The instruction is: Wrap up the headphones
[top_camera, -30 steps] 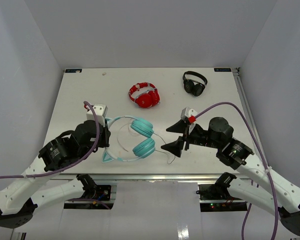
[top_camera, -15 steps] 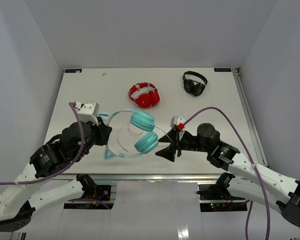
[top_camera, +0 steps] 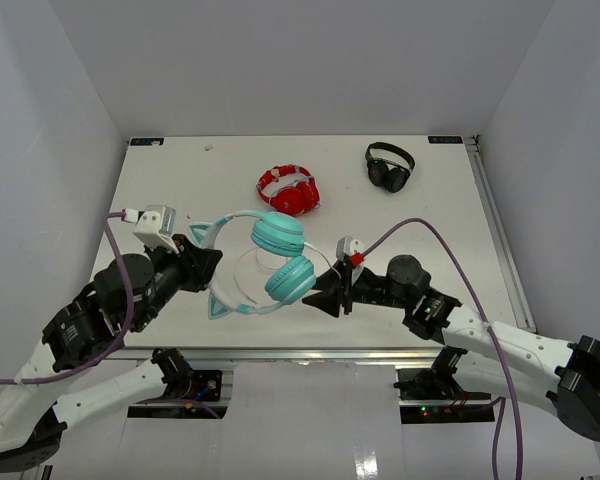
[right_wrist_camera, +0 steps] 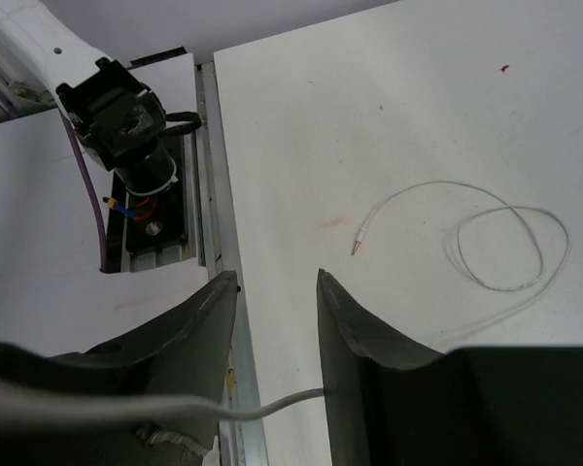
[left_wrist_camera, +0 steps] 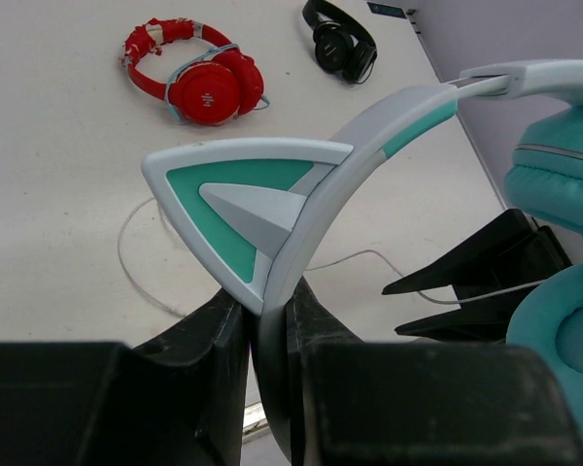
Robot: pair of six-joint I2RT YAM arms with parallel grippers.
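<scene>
The teal headphones (top_camera: pixel 278 234) hang tilted above the table, their pale headband (left_wrist_camera: pixel 369 126) with a cat-ear point (left_wrist_camera: pixel 238 194) pinched in my left gripper (top_camera: pixel 202 268), which is shut on it (left_wrist_camera: pixel 267 311). Both ear cups (top_camera: pixel 290 279) face the right arm. My right gripper (top_camera: pixel 320 290) sits just right of the lower cup, its jaws partly apart. In the right wrist view the thin white cable (right_wrist_camera: pixel 282 400) crosses deep between those jaws (right_wrist_camera: pixel 277 277). More cable loops on the table (right_wrist_camera: pixel 510 233), ending in a plug (right_wrist_camera: pixel 358 248).
Red headphones (top_camera: pixel 290 190) lie at the table's back middle, black headphones (top_camera: pixel 390 167) at the back right. The table's near edge and metal rail (right_wrist_camera: pixel 214 175) run just under the right gripper. White walls close in the sides and back.
My left gripper has lifted the headphones. The right arm has slid left up to the ear cups, and its jaws have narrowed around the cable.
</scene>
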